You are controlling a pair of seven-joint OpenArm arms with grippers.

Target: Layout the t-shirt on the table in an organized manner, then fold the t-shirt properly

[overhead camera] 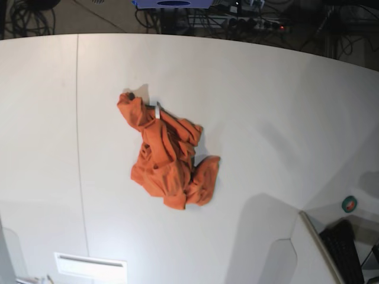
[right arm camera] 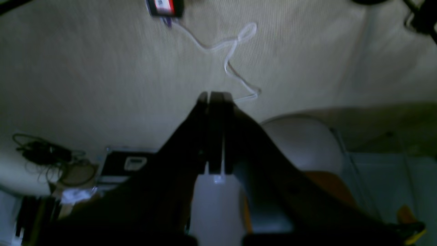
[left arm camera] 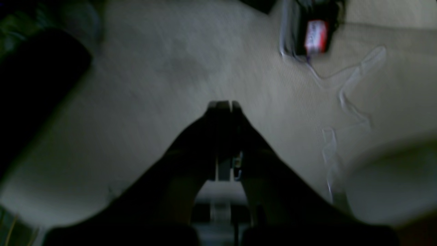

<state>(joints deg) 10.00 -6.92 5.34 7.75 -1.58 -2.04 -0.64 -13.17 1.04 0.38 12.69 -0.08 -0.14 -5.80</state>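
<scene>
T-shirt (overhead camera: 169,157) crumpled mid-desk (overhead camera: 266,100), untouched
Left gripper (left arm camera: 225,104) and right gripper (right arm camera: 213,95): jaws together, empty, raised off the cloth; likely parked, layout not yet begun

Probably lab: white table (overhead camera: 266,106), tangled cables (overhead camera: 35,15) and power strip (overhead camera: 254,22) behind it.

White table (overhead camera: 284,118) with one crumpled garment on it

The orange t-shirt (overhead camera: 167,155) lies bunched just left of centre, its white neck label toward eleven o'clock; a thin dark seam (overhead camera: 78,118) crosses the tabletop at nine o'clock.
</scene>
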